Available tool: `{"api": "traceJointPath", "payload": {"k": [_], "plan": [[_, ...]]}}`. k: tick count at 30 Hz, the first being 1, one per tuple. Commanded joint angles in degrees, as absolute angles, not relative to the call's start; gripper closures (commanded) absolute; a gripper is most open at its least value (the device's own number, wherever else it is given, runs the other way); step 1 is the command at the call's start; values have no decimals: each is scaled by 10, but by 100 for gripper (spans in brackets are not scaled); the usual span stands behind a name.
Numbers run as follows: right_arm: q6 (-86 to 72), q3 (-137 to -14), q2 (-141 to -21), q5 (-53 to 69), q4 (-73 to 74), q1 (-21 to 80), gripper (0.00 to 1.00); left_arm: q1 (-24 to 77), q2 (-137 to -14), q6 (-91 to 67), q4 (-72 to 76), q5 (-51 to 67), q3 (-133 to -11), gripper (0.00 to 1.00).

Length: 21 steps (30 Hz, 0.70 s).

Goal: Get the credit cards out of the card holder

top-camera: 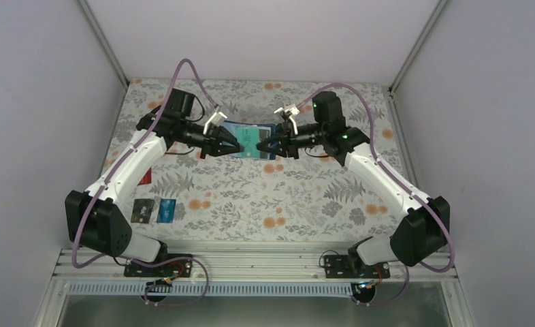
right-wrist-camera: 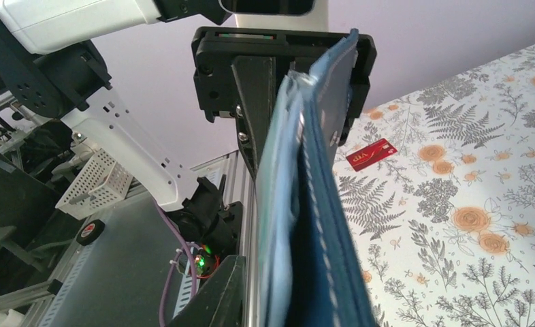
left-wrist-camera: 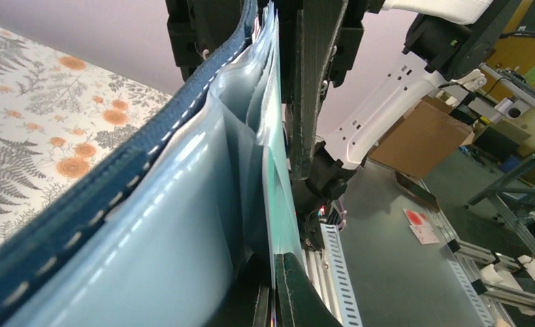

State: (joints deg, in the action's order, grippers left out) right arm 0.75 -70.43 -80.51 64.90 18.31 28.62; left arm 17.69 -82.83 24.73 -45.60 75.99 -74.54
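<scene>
The navy card holder [top-camera: 251,141] hangs in the air between both grippers, its pale blue pockets [left-wrist-camera: 149,225] facing the arms. My left gripper [top-camera: 232,145] is shut on the edge of a teal card [left-wrist-camera: 278,197] that still sits in a pocket, pinched between its fingertips [left-wrist-camera: 299,293]. My right gripper [top-camera: 266,145] straddles the holder's opposite edge [right-wrist-camera: 319,225]. Its visible finger [right-wrist-camera: 217,293] stands slightly off the pockets, and the other finger is hidden behind the cover. A red card [top-camera: 146,177], a black card [top-camera: 142,210] and a blue card [top-camera: 167,210] lie on the table.
The floral tablecloth [top-camera: 271,197] covers the table under the holder. White walls close in the back and both sides. The aluminium rail [top-camera: 251,262] with the arm bases runs along the near edge. The three loose cards lie beside the left arm's forearm.
</scene>
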Motion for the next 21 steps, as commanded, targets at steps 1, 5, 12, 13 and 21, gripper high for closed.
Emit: {"api": "traceJointPath", "payload": {"k": [1, 5, 12, 13, 21], "plan": [[4, -693, -794, 654, 156, 288, 79, 162, -805, 238, -423, 777, -737, 98], [0, -688, -797, 646, 156, 284, 90, 157, -799, 256, -435, 757, -732, 98], [-9, -673, -777, 625, 144, 268, 96, 120, -775, 262, -435, 726, -709, 98], [-9, -670, -773, 622, 144, 265, 96, 113, -772, 262, -435, 725, -707, 98], [-21, -656, -768, 625, 138, 242, 96, 78, -759, 256, -424, 723, -690, 98]]}}
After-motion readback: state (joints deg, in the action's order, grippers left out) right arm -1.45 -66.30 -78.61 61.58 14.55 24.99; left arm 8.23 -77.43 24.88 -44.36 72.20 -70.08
